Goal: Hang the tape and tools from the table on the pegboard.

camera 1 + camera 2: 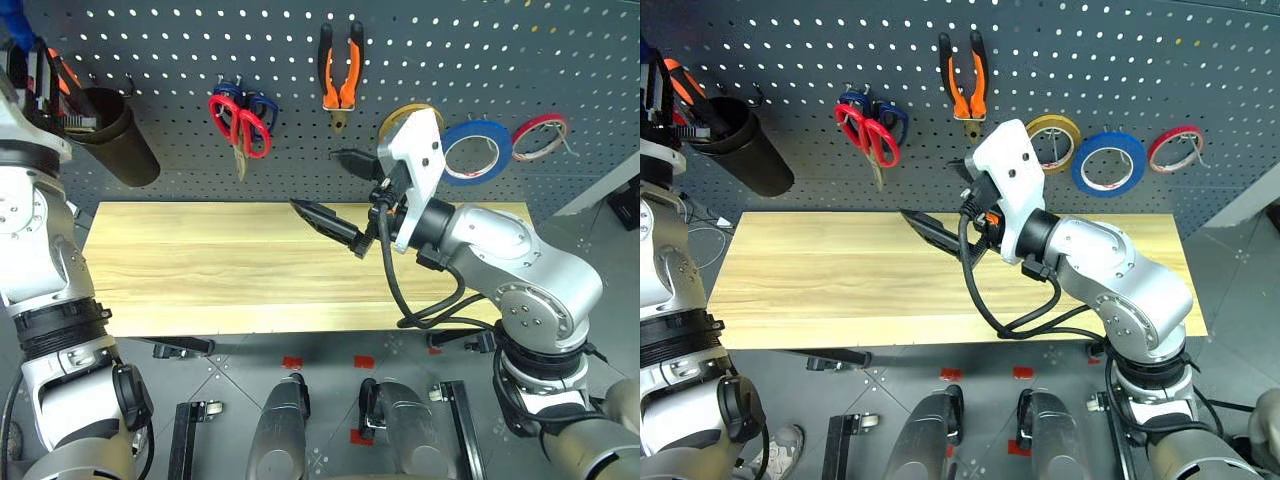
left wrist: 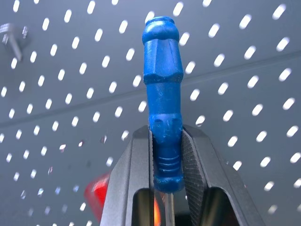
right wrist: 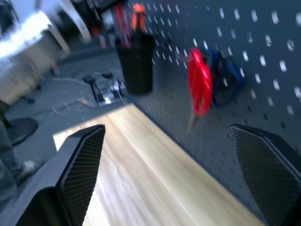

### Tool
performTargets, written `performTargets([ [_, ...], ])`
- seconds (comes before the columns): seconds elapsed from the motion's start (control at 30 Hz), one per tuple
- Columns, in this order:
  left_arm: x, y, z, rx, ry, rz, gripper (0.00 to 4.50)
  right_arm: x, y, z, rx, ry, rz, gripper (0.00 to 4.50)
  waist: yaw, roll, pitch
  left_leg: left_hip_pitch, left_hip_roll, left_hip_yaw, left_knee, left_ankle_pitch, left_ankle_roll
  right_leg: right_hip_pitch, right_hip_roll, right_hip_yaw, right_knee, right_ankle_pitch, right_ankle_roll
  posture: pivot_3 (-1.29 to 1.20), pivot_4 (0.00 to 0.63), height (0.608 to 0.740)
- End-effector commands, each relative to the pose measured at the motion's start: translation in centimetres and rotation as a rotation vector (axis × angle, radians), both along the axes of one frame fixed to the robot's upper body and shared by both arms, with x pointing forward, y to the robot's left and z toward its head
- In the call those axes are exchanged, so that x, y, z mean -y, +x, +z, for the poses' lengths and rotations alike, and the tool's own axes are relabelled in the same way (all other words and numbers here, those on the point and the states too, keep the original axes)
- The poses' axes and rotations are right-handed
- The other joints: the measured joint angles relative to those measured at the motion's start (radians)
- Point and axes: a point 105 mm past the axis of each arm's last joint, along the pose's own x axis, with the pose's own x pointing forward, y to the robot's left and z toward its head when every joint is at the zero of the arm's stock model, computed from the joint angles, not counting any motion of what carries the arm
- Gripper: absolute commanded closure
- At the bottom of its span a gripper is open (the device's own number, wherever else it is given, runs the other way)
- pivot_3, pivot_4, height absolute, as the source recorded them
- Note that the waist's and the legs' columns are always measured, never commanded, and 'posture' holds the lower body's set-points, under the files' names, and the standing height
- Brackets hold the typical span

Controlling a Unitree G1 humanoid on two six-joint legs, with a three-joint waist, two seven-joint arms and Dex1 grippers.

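Observation:
My left gripper [image 2: 167, 136] is shut on the blue handle of the slim screwdriver [image 2: 162, 89], held up close to the pegboard [image 1: 180, 50]; in the head views it is at the upper left, above the black cup [image 1: 115, 135]. My right gripper [image 1: 340, 192] is open and empty above the back of the table [image 1: 220, 270]. The blue tape [image 1: 507, 150], the orange-and-black pliers [image 1: 340, 92] and the red-handled scissors [image 1: 224, 112] hang on the pegboard.
Blue-handled scissors [image 1: 264, 104] hang behind the red ones. A yellow roll [image 1: 1053, 124] and a thin red roll [image 1: 540, 135] hang beside the blue tape. The cup holds orange-handled tools [image 3: 138, 12]. A bare hook [image 2: 11, 37] sticks out of the board.

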Motion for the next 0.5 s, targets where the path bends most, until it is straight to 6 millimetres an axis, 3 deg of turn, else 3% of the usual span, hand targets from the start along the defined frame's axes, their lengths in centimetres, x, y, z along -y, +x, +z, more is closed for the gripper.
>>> performTargets([
  [0.03,0.4,0.2,0.5,0.040,0.018,0.002,4.02,-0.2,-0.7,1.1,0.027,0.035,0.033,0.00,0.003,-0.002,-0.001,0.000,0.000,0.000,0.000,0.000,0.000,0.000,0.000,0.000,0.000,0.000,0.000,-0.01,0.258,0.740],
  [0.17,0.4,0.2,0.2,0.060,-0.016,-0.002,2.76,-0.1,-0.7,1.0,0.021,0.035,0.034,0.00,0.003,-0.005,-0.003,0.000,0.000,0.000,0.000,0.000,0.000,0.000,0.000,0.000,0.000,0.000,0.000,-0.01,0.257,0.740],
  [0.33,1.6,-1.9,1.0,0.138,-0.020,-0.018,1.30,0.2,-0.9,0.6,0.014,0.024,0.034,0.00,-0.002,-0.006,-0.004,0.000,0.000,0.000,0.000,0.000,0.000,0.000,0.000,0.000,0.000,0.000,0.000,-0.02,0.251,0.740],
  [0.5,3.9,-3.9,0.4,0.116,0.004,-0.041,1.30,1.8,-0.9,-1.2,0.007,-0.015,0.023,0.00,-0.004,-0.007,-0.009,0.000,0.000,-0.001,0.000,0.000,0.000,0.001,0.000,0.000,0.000,0.000,0.000,0.01,0.240,0.740],
])
